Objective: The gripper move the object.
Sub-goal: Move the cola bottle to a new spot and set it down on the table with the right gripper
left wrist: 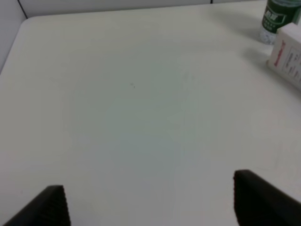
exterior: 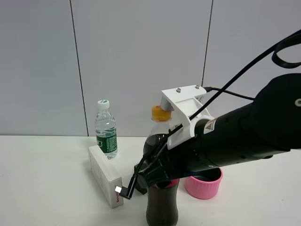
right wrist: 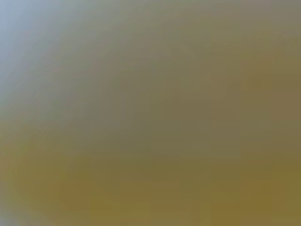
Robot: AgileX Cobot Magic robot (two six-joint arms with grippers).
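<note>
The object, a tall cola bottle (exterior: 162,209) with an orange-yellow cap (exterior: 160,113), stands at the front middle of the white table (exterior: 42,188). My right gripper (exterior: 146,175) reaches in from the right and lies across the bottle's middle, hiding the label. Its jaws are shut; whether they hold the bottle I cannot tell. The right wrist view is only a yellow-brown blur. In the left wrist view my left gripper (left wrist: 148,207) stands open over bare table, with both dark fingertips (left wrist: 263,200) far apart.
A green-labelled water bottle (exterior: 106,128) (left wrist: 278,19) stands behind a white box (exterior: 104,175) (left wrist: 288,54), left of the cola. A pink cup (exterior: 203,184) sits just right of it, under the arm. A cable plug (exterior: 123,190) hangs near the box.
</note>
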